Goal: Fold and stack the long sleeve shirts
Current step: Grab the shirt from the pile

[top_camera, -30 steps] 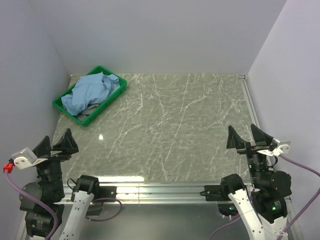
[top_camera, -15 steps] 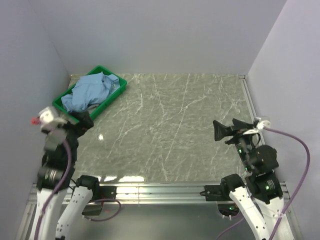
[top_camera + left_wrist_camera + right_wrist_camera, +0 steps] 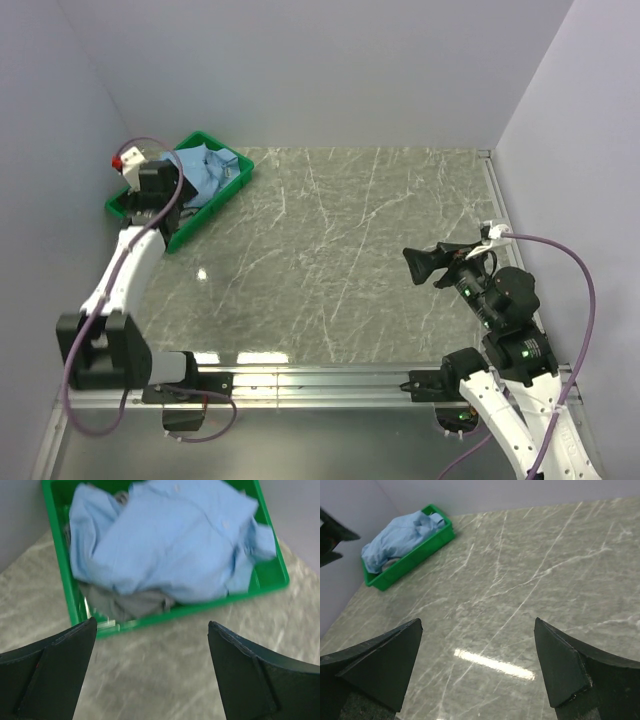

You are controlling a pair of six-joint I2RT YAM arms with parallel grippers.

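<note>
Top overlooks table, both wrists face green bin, left closer

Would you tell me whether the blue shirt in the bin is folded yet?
Not folded: the shirt lies bunched in a loose heap inside the bin, over grey cloth.

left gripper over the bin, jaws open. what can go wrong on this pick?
1. The shirt lies crumpled on a grey cloth in the bin. The open left gripper may pinch both and drag the grey one out.
2. The gripper looks lined up over the bin's near wall, so a straight drop may hit the rim or shove the bin.
3. The shirt is bunched, so a mid-body grab would likely lift a wad that is hard to spread.
</note>
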